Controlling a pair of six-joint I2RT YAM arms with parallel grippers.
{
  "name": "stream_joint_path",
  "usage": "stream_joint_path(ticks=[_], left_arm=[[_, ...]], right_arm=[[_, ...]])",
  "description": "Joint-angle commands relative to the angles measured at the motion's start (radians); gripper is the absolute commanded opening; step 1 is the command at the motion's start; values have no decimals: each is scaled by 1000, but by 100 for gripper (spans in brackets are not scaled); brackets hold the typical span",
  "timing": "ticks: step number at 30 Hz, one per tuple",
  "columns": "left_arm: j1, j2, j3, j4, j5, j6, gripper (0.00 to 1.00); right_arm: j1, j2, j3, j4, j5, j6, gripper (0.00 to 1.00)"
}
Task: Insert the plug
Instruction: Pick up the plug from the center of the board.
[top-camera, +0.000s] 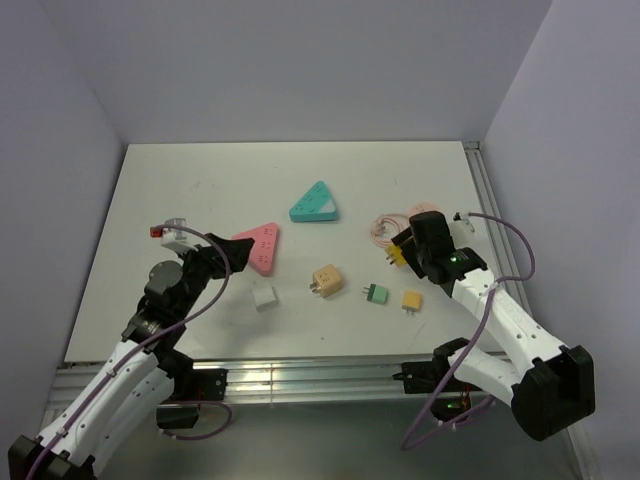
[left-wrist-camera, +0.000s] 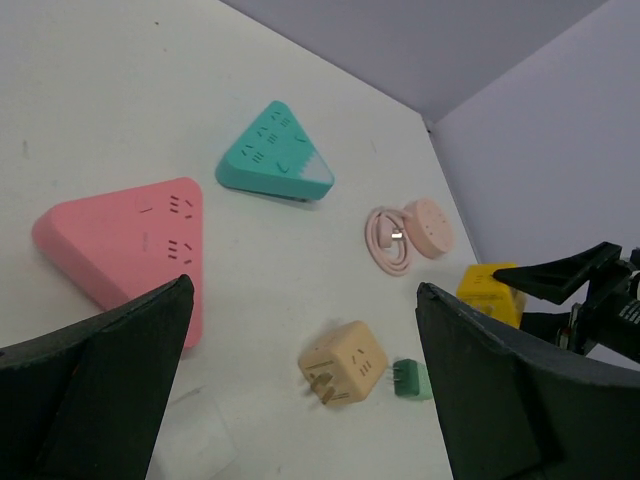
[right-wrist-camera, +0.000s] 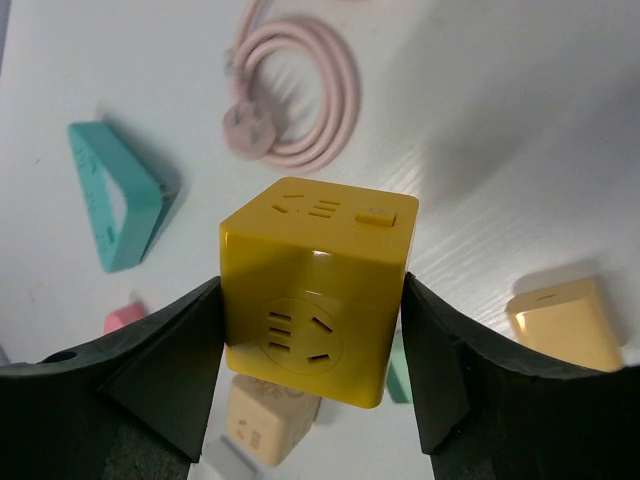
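Note:
My right gripper (top-camera: 403, 250) (right-wrist-camera: 312, 345) is shut on a yellow cube socket adapter (right-wrist-camera: 315, 290), held above the table at the right; it also shows in the top view (top-camera: 397, 259) and in the left wrist view (left-wrist-camera: 487, 291). A beige cube adapter (top-camera: 326, 280) (left-wrist-camera: 345, 362) (right-wrist-camera: 268, 425) lies on its side with its prongs showing. A small green plug (top-camera: 376, 292) (left-wrist-camera: 413, 379) and a light orange plug (top-camera: 412, 299) (right-wrist-camera: 565, 325) lie next to it. My left gripper (top-camera: 228, 262) (left-wrist-camera: 300, 400) is open and empty, beside the pink triangular power strip (top-camera: 258, 245) (left-wrist-camera: 130, 250).
A teal triangular power strip (top-camera: 314, 203) (left-wrist-camera: 275, 157) (right-wrist-camera: 110, 195) lies at mid-table. A coiled pink cable with a round plug (top-camera: 397, 224) (left-wrist-camera: 398, 238) (right-wrist-camera: 295, 95) lies behind my right gripper. A white cube (top-camera: 264, 297) (left-wrist-camera: 195, 440) sits near the front.

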Motion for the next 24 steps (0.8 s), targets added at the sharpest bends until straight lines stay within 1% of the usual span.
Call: stream_joint_path(ticks=[1, 2, 3, 4, 8, 13, 17, 18, 20, 24], left_arm=[[-3, 50, 52, 106, 60, -73, 99], [-3, 61, 54, 121, 83, -75, 99], [-3, 78, 58, 143, 90, -78, 99], [-1, 89, 71, 151, 97, -82, 100], [-3, 146, 115, 180, 120, -88, 100], [-3, 190, 134, 263, 183, -108, 99], [-3, 261, 198, 204, 209, -93, 100], [-1, 288, 203, 212, 229, -87, 99], [-4, 299, 184, 271, 269, -99, 99], [-27, 297, 140, 342, 252, -116, 99]], right_arm=[[76, -18, 88, 0, 69, 27, 13], [102, -14, 97, -3, 68, 27, 13], [110, -8, 113, -6, 62, 27, 10], [118, 6, 124, -14, 63, 31, 9], [176, 26, 163, -30, 100, 57, 9], [225, 42, 193, -2, 86, 85, 9], [265, 60, 222, 9, 92, 90, 9], [274, 63, 231, 15, 97, 100, 9], [300, 80, 239, 20, 100, 106, 9], [329, 114, 272, 20, 105, 131, 9]])
